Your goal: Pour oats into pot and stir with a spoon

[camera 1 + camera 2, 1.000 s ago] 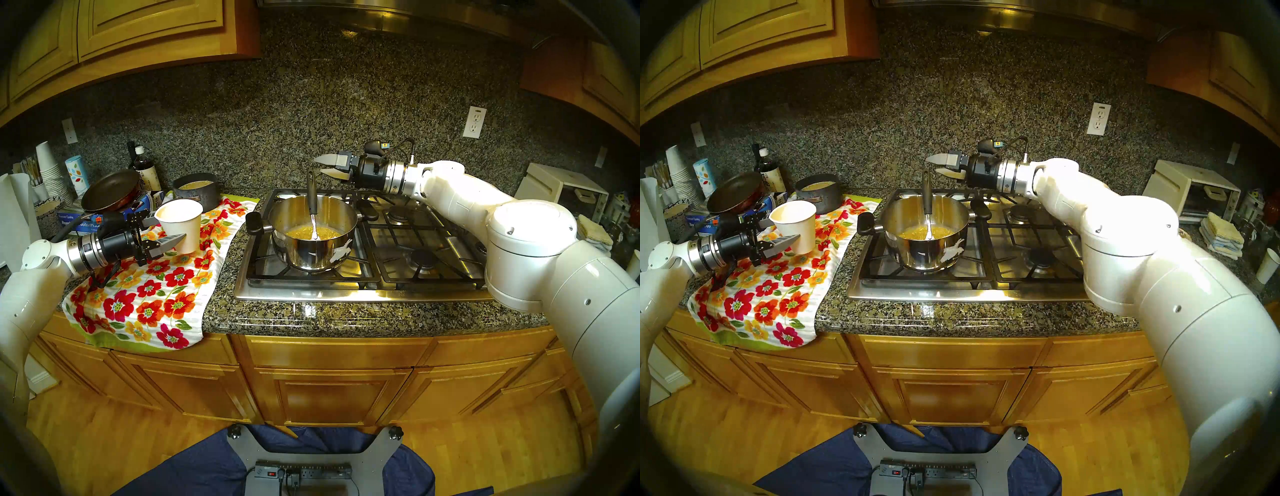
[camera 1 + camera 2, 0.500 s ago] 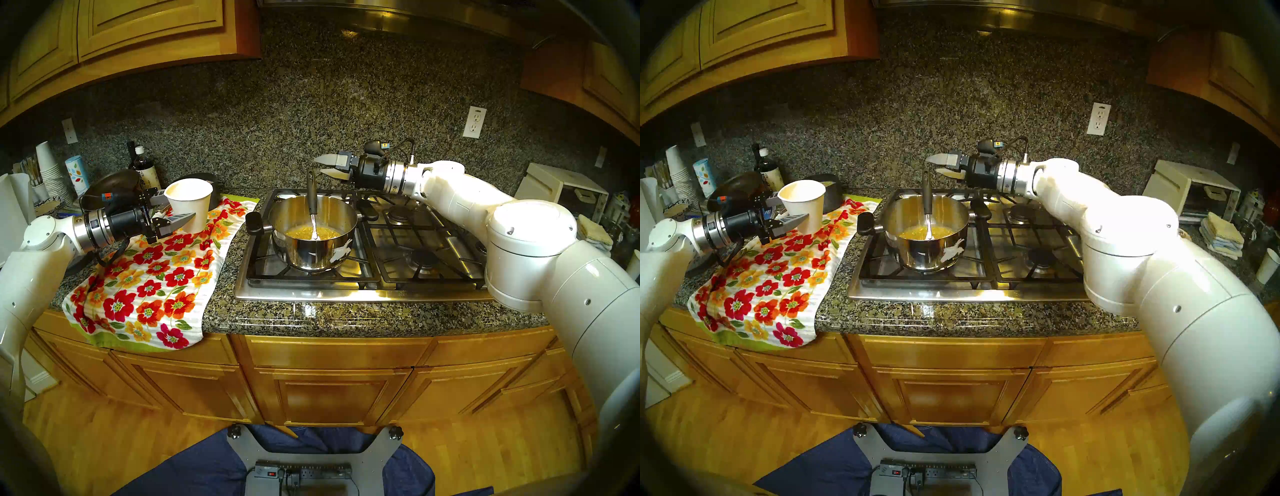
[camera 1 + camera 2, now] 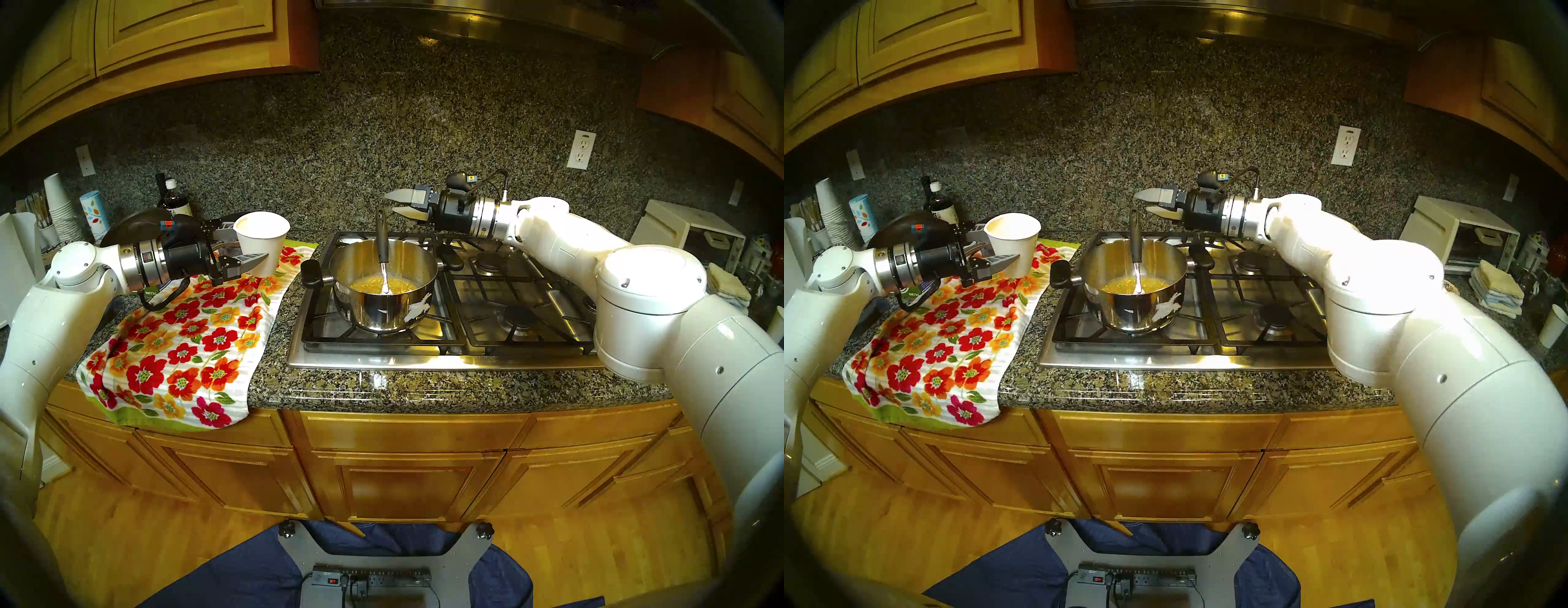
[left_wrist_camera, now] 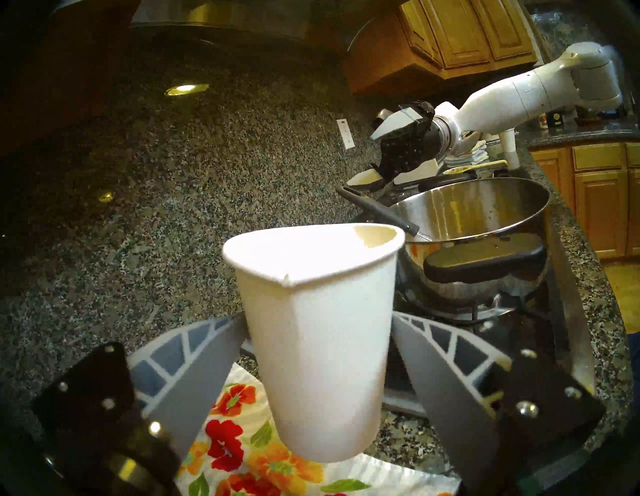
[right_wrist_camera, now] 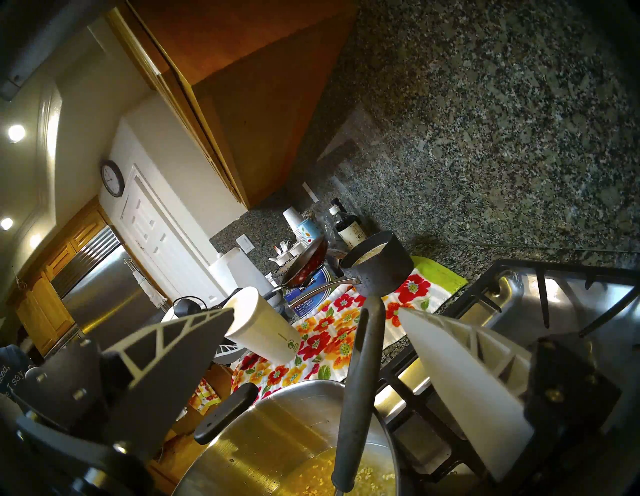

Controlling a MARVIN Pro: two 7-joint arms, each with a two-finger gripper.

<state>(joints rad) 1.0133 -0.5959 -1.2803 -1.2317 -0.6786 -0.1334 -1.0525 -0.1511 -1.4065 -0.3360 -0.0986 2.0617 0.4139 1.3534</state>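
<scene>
The steel pot point(image 3: 382, 305) stands on the front left burner with tan oats point(image 3: 369, 284) in its bottom. The spoon point(image 3: 383, 248) stands in the oats, and its black handle leans on the back rim. My right gripper point(image 3: 392, 204) is open and empty, just above and right of the handle's top; in the right wrist view the handle point(image 5: 363, 374) rises between its fingers. My left gripper point(image 3: 254, 246) is shut on a white paper cup point(image 3: 261, 237), upright in the air above the towel, left of the pot. I cannot see what the cup point(image 4: 318, 339) contains.
A floral towel point(image 3: 191, 339) covers the counter left of the stove point(image 3: 488, 305). Behind the cup are a dark grey saucepan point(image 5: 381, 256), a frying pan point(image 3: 140, 223), bottles point(image 3: 174, 199) and stacked cups point(image 3: 59, 208). A toaster oven point(image 3: 691, 233) stands at far right.
My left arm has lifted the paper cup up and to the right, toward the stove. The right arm, pot and spoon have not moved.
</scene>
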